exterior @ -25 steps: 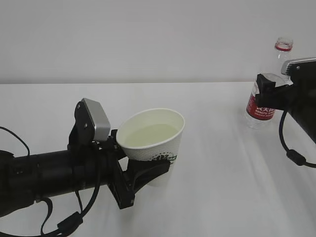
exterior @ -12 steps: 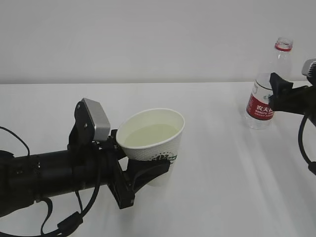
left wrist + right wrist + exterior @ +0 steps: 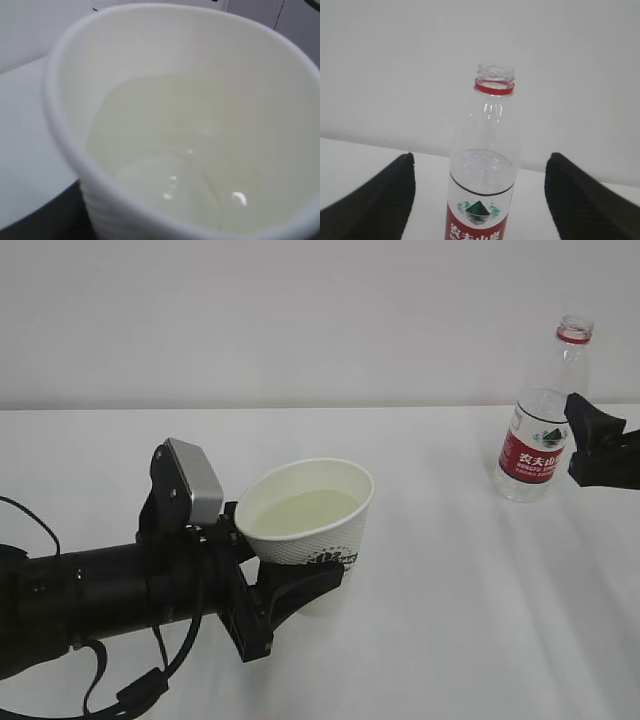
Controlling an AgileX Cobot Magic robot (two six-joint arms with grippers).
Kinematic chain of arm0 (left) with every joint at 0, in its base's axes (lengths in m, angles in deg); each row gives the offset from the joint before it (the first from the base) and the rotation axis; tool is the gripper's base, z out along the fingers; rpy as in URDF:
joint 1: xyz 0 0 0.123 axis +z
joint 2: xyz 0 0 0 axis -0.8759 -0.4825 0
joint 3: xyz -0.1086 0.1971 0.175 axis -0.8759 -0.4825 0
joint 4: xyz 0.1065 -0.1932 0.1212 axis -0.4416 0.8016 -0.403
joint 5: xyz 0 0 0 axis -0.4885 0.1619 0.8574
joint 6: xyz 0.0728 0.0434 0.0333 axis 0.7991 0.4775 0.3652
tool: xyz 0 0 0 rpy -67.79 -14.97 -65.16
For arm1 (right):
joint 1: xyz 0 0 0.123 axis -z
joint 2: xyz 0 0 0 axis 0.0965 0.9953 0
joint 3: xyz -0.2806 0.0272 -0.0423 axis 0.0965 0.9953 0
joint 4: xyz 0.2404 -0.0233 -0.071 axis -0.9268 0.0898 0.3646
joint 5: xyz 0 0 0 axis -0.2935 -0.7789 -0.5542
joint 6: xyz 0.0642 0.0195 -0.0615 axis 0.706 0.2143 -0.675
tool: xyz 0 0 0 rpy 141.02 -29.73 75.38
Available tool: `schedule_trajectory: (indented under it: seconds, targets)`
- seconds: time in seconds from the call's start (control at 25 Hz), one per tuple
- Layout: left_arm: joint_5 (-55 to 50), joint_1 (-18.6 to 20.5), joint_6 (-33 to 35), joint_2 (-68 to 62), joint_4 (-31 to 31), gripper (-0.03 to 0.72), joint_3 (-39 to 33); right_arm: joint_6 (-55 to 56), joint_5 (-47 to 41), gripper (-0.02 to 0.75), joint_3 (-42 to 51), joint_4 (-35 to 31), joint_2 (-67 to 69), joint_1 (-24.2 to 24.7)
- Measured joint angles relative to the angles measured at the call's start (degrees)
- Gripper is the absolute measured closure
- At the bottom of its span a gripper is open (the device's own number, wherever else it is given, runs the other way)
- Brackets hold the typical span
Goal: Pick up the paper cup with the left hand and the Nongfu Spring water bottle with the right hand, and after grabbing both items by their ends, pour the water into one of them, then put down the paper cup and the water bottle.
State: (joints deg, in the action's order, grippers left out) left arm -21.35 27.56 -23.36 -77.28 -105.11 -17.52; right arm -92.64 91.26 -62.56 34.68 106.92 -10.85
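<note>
The left hand (image 3: 285, 585) grips the paper cup (image 3: 310, 530), holding water (image 3: 300, 512), at seven o'clock. The right hand (image 3: 600, 445) gapes wide beside the upright Nongfu Spring water bottle (image 3: 540, 430) on the bench (image 3: 450, 620), two o'clock.

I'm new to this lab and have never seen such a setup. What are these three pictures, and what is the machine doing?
It is a robot with two black arms, each ending in a gripper. One picture is taken from in front of the table; the other two come from small cameras on the wrists.

In the front view, the left gripper holds a paper cup with pale water inside. The left wrist camera looks straight into that cup.

At the far right, a capless water bottle stands upright on the white table. The right gripper is beside it, open and not touching. The right wrist camera shows the bottle between its two dark, spread fingers.
</note>
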Motion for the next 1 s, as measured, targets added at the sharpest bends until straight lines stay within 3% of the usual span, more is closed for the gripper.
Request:
schedule_trajectory:
  seconds: [0.72, 1.0]
  targets:
    - [1.3, 0.0, 0.0, 0.0, 0.3, 0.232, 0.0, 2.5, -1.2, 0.148, 5.8, 1.8, -5.1, 0.0]
    - [1.4, 0.0, 2.0, 0.0, 4.6, 0.232, 0.0, 4.0, -1.2, 0.148, 5.8, 1.8, -5.1, 0.0]
